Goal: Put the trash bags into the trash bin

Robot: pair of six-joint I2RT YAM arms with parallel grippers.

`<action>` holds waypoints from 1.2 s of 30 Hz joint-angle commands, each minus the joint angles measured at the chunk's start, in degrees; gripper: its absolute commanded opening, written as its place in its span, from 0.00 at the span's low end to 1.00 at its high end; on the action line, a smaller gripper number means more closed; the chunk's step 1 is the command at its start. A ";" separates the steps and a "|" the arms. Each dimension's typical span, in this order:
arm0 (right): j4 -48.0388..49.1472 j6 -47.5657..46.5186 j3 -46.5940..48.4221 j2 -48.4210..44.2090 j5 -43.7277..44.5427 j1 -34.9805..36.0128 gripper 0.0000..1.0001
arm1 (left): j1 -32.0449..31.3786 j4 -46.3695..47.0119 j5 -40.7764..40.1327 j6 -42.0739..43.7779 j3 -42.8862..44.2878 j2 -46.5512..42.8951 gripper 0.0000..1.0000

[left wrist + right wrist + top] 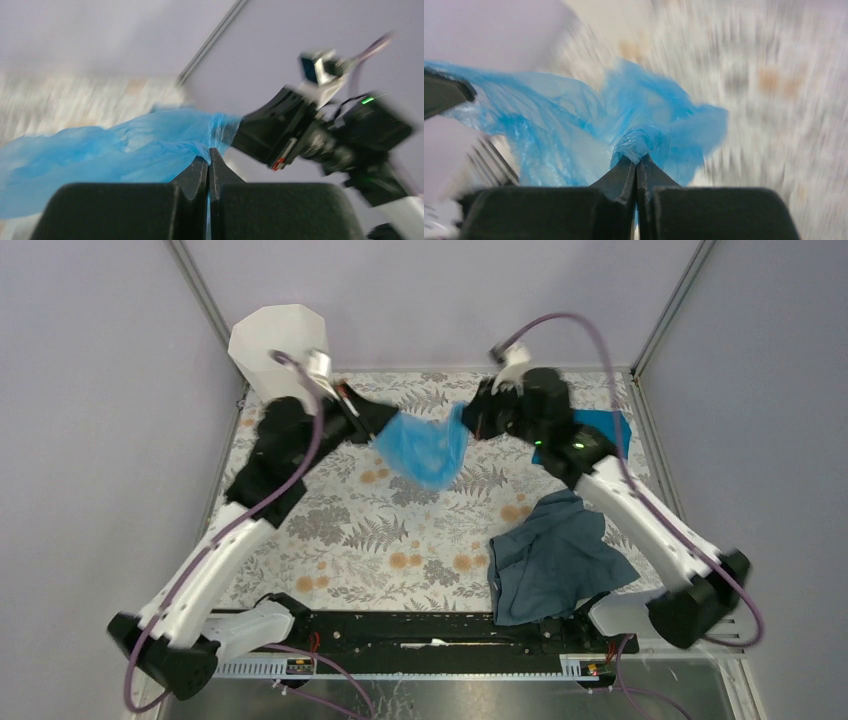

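Observation:
The light-blue trash bag (427, 445) hangs stretched in the air between both grippers, above the back of the floral table. My left gripper (375, 423) is shut on the bag's left edge, and the film (125, 150) bunches at its tips (208, 154). My right gripper (473, 420) is shut on the bag's right edge, with a knot of film (639, 142) pinched at its tips (636, 161). The white trash bin (278, 350) stands at the back left corner, just behind the left wrist. Both wrist views are motion-blurred.
A dark grey-blue cloth (555, 555) lies crumpled at the front right, beside the right arm's base. A teal-blue cloth (607, 425) lies at the back right, partly under the right arm. Enclosure walls and metal posts (205, 295) surround the table.

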 commanded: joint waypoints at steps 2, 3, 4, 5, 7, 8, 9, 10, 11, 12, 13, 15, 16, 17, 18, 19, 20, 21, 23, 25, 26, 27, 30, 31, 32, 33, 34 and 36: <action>5.05 0.94 -19.21 -8.68 0.71 0.18 0.00 | -0.90 -4.01 -9.30 -1.27 -19.65 -7.93 0.00; 5.13 1.77 -23.16 -7.38 0.91 0.21 0.00 | -0.89 -4.90 -9.32 -2.66 -25.39 -8.09 0.00; 5.11 2.71 -26.71 -5.88 0.98 0.14 0.00 | -0.87 -5.03 -8.76 -4.56 -30.93 -8.58 0.00; 5.02 3.17 -29.31 -4.93 1.18 -0.04 0.00 | -0.87 -5.00 -7.94 -6.39 -35.91 -9.32 0.00; 3.23 3.78 -31.27 -4.59 1.08 -0.88 0.00 | -0.75 -6.01 -6.83 -7.81 -41.25 -12.73 0.00; 1.88 3.51 -30.81 -4.91 0.37 -1.36 0.00 | -0.82 -8.11 -7.32 -7.73 -41.67 -14.90 0.00; 0.37 2.77 -29.46 -5.21 -0.33 -1.71 0.00 | -0.81 -9.91 -7.97 -7.10 -41.17 -17.17 0.00; -1.85 1.98 -27.58 -5.20 -0.76 -1.83 0.00 | -0.76 -11.52 -8.80 -5.82 -39.87 -18.88 0.00; -4.41 1.07 -24.94 -5.07 -0.85 -1.85 0.00 | -0.77 -13.35 -9.75 -4.34 -38.13 -20.11 0.00; -6.98 0.17 -22.28 -5.02 -0.88 -1.85 0.00 | -0.75 -15.74 -10.92 -2.84 -35.80 -20.48 0.00; -9.45 -0.78 -19.18 -5.24 -0.92 -1.79 0.00 | -0.74 -17.98 -12.57 -1.62 -33.55 -20.32 0.00; -11.88 -1.59 -16.29 -6.73 -0.19 -1.77 0.00 | -0.74 -21.87 -14.40 0.54 -29.97 -19.11 0.00; -12.58 -1.90 -15.38 -7.82 0.30 -1.82 0.00 | -0.74 -23.15 -14.85 1.33 -29.06 -18.91 0.00; -13.49 -2.33 -14.58 -9.01 0.62 -1.84 0.00 | -0.74 -24.10 -15.53 1.92 -28.59 -19.00 0.00; -14.12 -2.78 -14.02 -9.98 0.96 -1.82 0.00 | -0.74 -24.89 -16.37 2.16 -28.56 -19.34 0.00; -14.59 -3.39 -13.48 -11.03 1.12 -1.82 0.00 | -0.70 -25.41 -16.89 1.94 -28.58 -20.11 0.00; -14.91 -3.90 -13.24 -11.90 1.02 -1.85 0.00 | -0.74 -25.44 -16.75 1.66 -28.71 -20.97 0.00; -15.21 -4.52 -12.99 -12.59 1.05 -1.85 0.00 | -0.74 -25.15 -16.19 0.94 -28.64 -21.71 0.00; -15.78 -5.52 -12.33 -13.70 1.40 -1.85 0.00 | -0.74 -23.76 -13.68 -0.70 -28.44 -22.62 0.00; -16.09 -5.93 -11.18 -14.15 0.65 -1.79 0.00 | -0.74 -20.72 -7.39 -1.26 -28.47 -22.97 0.00; -15.87 -6.23 -10.69 -14.39 -0.49 -1.78 0.00 | -0.74 -19.67 -4.67 -0.94 -28.09 -22.87 0.01; -15.71 -6.88 -10.18 -14.53 -1.59 -1.81 0.00 | -0.73 -19.47 -2.83 -0.13 -27.17 -22.63 0.08; -16.50 -8.83 -8.68 -14.60 -3.14 -1.82 0.00 | -0.74 -24.71 -2.61 4.47 -20.57 -22.18 0.64; -17.08 -9.63 -8.20 -14.40 -3.45 -1.83 0.00 | -0.72 -28.21 -3.78 6.14 -17.60 -22.07 0.80; -17.58 -10.17 -7.72 -14.15 -3.84 -1.85 0.00 | -0.72 -30.94 -5.16 7.93 -14.48 -21.78 0.93; -17.98 -10.58 -7.29 -13.91 -4.22 -1.77 0.00 | -0.74 -33.10 -5.78 9.63 -11.23 -21.10 0.98; -18.12 -10.64 -7.09 -13.63 -4.56 -1.82 0.00 | -0.74 -34.69 -5.64 11.18 -8.41 -20.25 0.99; -17.89 -10.46 -7.09 -13.25 -5.28 -1.77 0.00 | -0.73 -35.85 -2.75 12.82 -3.69 -18.00 0.99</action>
